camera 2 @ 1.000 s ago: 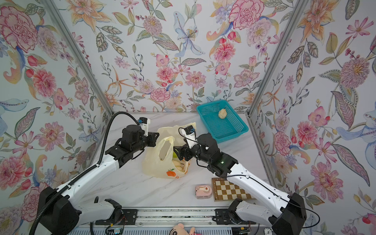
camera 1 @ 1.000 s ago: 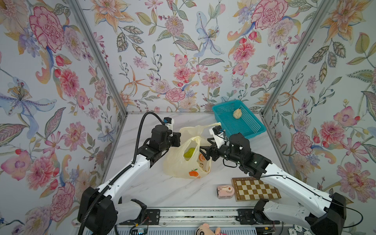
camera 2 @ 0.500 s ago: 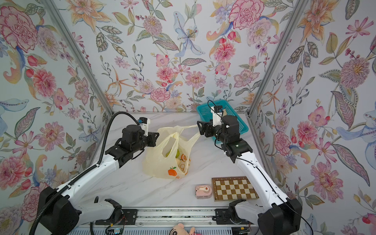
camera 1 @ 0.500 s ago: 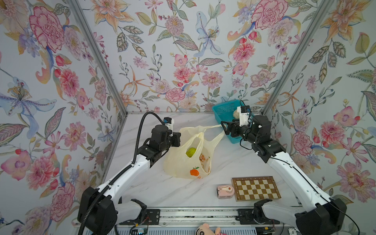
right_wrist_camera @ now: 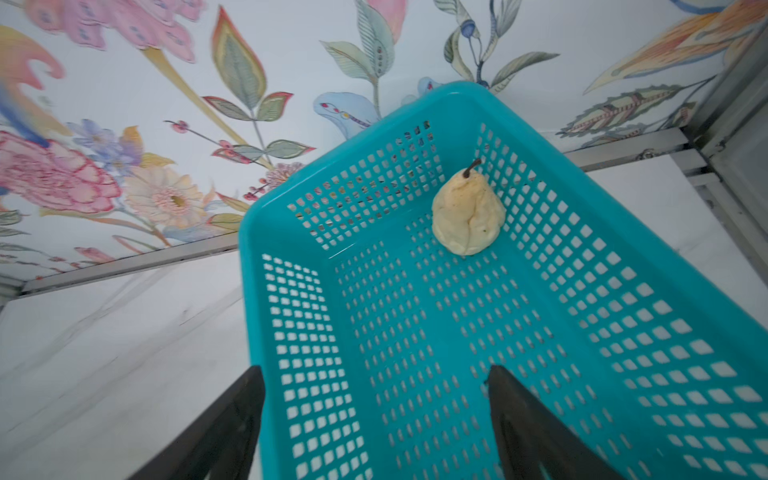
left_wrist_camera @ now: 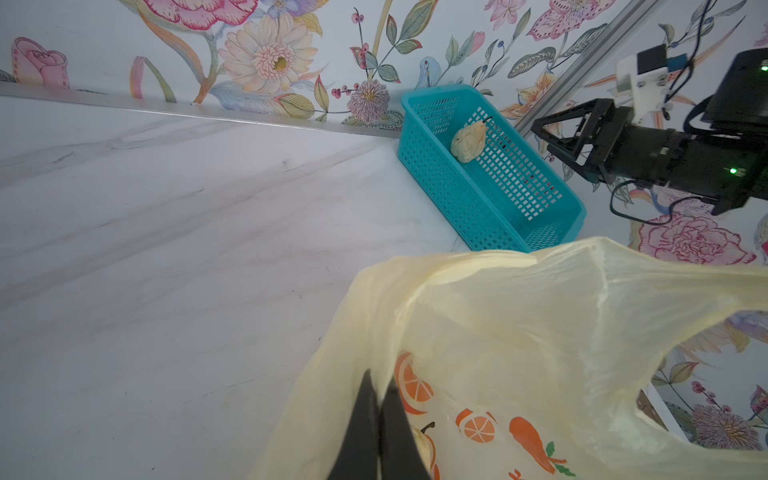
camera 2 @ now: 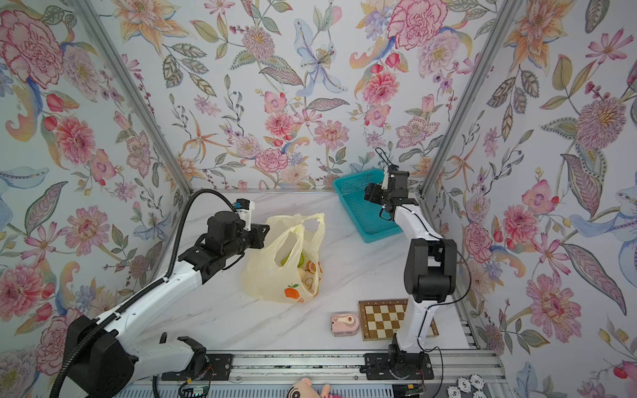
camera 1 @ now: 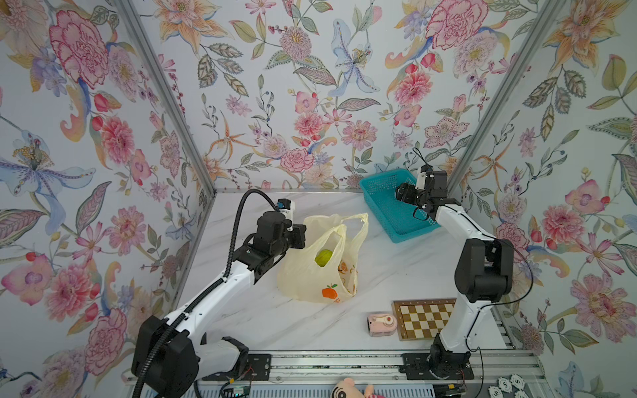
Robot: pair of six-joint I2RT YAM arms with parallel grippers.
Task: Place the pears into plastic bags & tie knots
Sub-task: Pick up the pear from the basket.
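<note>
Our right gripper (right_wrist_camera: 374,374) was wide open and held nothing. It hung over the near end of the blue basket (right_wrist_camera: 299,232). The one pear (right_wrist_camera: 468,216) in there lay at the far end, close to a side wall, with its stem pointing away from us. We thought the reach could go wrong in a few ways. One finger might bump the wall or catch in a hole, and then the light basket would slide or tip. The pear was round and smooth, so a squeeze off its middle might make it pop out and roll. Our left gripper (left_wrist_camera: 379,390) was pinched shut on the thin edge of the yellow bag (left_wrist_camera: 540,316), holding its mouth up off the table (camera 1: 275,320). A green fruit (camera 1: 323,257) showed inside the bag. The plastic looked slippery, so it might slide out of that pinch, and then the mouth would flop shut before we came back. The bag also stood open, so a hard drop might knock fruit back out.
</note>
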